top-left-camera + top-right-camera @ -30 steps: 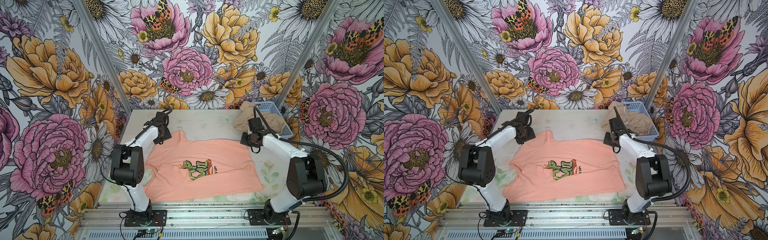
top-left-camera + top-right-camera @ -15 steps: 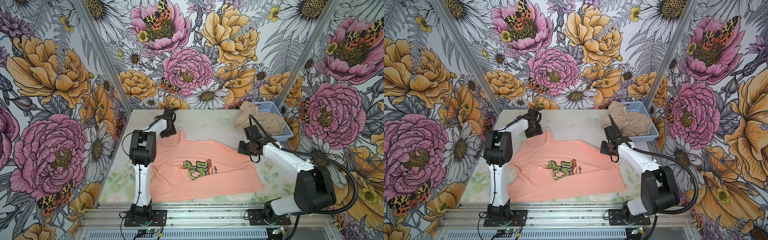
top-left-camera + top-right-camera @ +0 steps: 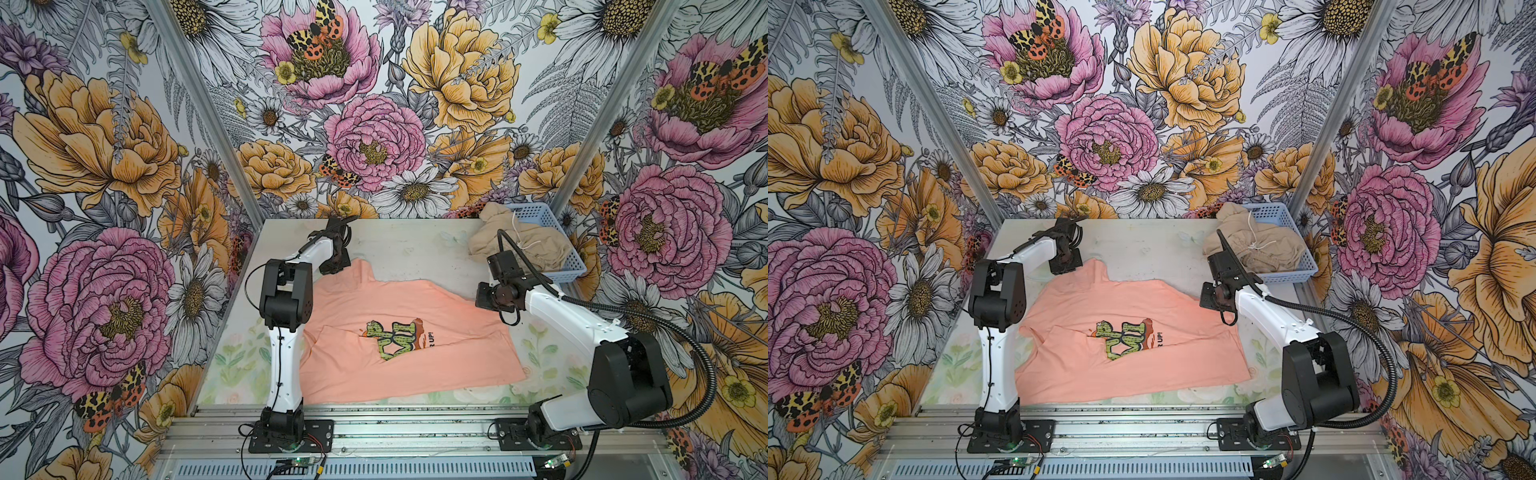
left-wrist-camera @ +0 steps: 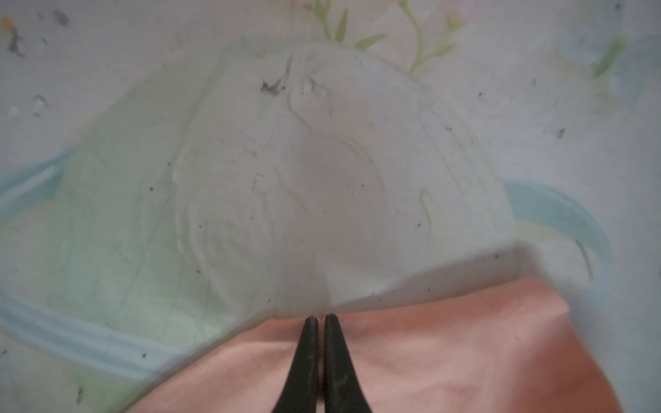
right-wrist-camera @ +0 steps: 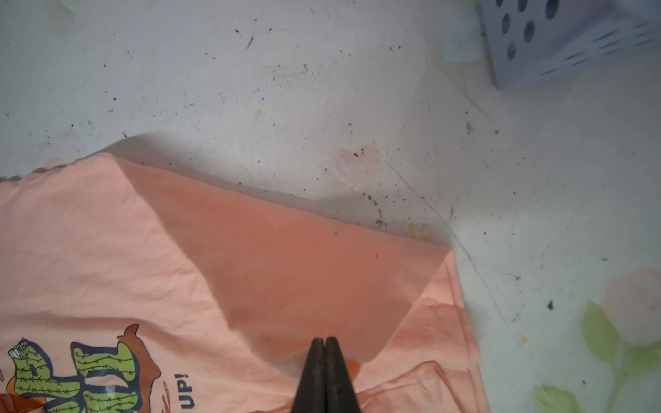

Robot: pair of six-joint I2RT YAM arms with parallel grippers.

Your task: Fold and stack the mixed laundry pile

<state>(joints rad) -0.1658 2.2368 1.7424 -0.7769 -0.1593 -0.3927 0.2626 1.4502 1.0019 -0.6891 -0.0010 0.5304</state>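
Observation:
The peach-pink T-shirt (image 3: 415, 365) (image 3: 1133, 374) lies spread on the table with its green-brown graphic facing up. My left gripper (image 3: 338, 270) (image 3: 1065, 268) sits at the shirt's far left corner. The left wrist view shows this gripper (image 4: 321, 318) shut on the T-shirt's (image 4: 465, 339) edge. My right gripper (image 3: 482, 299) (image 3: 1206, 299) is at the shirt's far right edge. The right wrist view shows this gripper (image 5: 325, 339) shut on a raised flap of the T-shirt (image 5: 107, 250). The beige-tan garment (image 3: 528, 245) (image 3: 1262, 245) with its white drawstring is heaped in the basket.
The light blue perforated basket (image 3: 569, 266) (image 3: 1304, 266) (image 5: 558, 46) stands at the table's far right corner, close behind my right wrist. Flowered walls close in the table on three sides. A metal rail with both arm bases runs along the near edge.
My left gripper reached to the shirt's far left corner and its jaws closed on the edge. My right gripper, still shut, drew the shirt's far right edge slightly left and nearer.

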